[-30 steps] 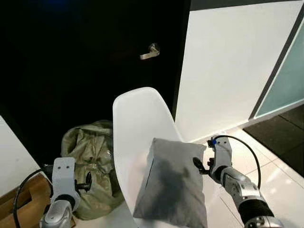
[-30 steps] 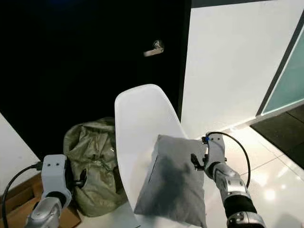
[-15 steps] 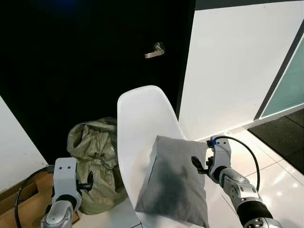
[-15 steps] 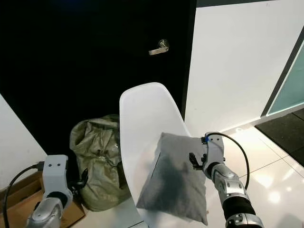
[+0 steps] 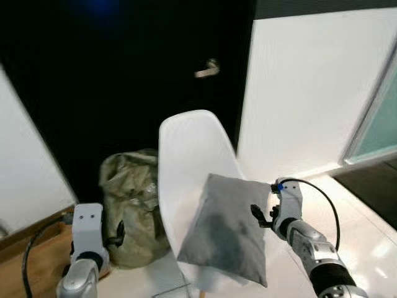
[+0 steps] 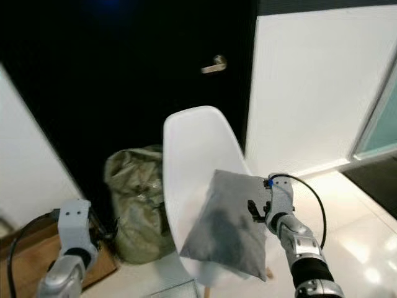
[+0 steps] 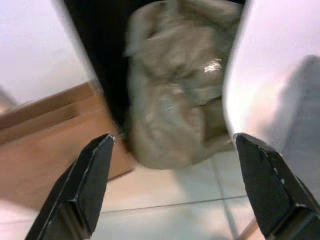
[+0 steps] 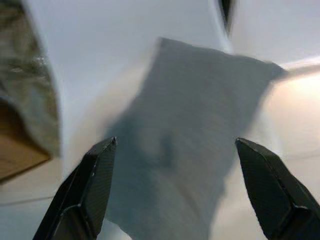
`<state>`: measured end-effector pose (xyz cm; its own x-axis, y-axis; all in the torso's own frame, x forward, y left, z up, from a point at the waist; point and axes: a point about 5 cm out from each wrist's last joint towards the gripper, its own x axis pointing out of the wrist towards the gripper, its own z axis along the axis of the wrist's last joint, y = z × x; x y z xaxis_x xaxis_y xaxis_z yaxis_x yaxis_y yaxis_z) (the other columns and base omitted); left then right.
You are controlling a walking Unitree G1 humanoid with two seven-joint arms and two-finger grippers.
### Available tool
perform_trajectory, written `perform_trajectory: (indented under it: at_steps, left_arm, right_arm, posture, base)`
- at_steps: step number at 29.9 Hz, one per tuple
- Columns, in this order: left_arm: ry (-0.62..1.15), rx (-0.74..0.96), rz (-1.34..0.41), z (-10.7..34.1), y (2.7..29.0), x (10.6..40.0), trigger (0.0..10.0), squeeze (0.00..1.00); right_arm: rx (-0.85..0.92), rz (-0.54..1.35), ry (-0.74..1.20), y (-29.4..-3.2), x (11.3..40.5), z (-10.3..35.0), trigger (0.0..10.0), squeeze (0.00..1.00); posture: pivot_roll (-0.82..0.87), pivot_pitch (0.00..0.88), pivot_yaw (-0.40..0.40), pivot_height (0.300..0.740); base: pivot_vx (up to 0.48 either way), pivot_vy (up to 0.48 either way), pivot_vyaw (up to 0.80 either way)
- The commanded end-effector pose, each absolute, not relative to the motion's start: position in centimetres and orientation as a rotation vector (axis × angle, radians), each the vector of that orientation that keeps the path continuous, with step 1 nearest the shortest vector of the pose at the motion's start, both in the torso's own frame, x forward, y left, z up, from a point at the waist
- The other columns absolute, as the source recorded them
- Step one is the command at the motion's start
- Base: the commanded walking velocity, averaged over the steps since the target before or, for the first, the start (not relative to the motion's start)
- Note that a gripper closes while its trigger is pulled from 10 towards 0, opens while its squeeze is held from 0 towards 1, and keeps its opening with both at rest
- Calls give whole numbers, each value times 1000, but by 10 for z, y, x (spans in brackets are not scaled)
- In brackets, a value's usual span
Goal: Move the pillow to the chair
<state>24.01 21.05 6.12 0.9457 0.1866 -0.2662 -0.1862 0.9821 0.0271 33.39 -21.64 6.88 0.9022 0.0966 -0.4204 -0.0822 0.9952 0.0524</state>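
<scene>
Grey square fabric pillow [image 5: 227, 230] leaning on the white moulded plastic chair [image 5: 193, 162], overhanging its front edge, right gripper [image 8: 172, 192] fingers wide just at its 3 o'clock, left gripper [image 7: 175, 187] wide at 9 o'clock near an olive crumpled bag [image 5: 132, 205], glossy floor [image 5: 366, 217] open rightward, no readable writing.

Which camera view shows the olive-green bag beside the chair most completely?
The right eye view shows the olive-green bag best: nearly its whole crumpled body stands beside the white chair. The left eye view shows almost as much. The left wrist view shows it close but blurred; the right wrist view catches an edge.
</scene>
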Motion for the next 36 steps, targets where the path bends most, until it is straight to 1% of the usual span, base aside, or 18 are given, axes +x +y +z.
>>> perform_trajectory:
  at_steps: [1,12,36]
  left_arm:
    - [268,9,184,63,212,243,10000,0]
    - [264,4,185,65,211,243,10000,0]
    - [249,0,171,69,207,249,10000,0]
  right_arm:
    - [39,82,444,-219,330,65,10000,0]
    - [32,82,445,-220,330,65,10000,0]
    - [11,30,464,-225,332,64,10000,0]
  posture:
    - [-148,41,-10,740]
    - [-148,44,-13,740]
    - [-152,25,-18,740]
  base:
    - [-356,0,0]
    - [-366,0,0]
    - [-347,0,-758]
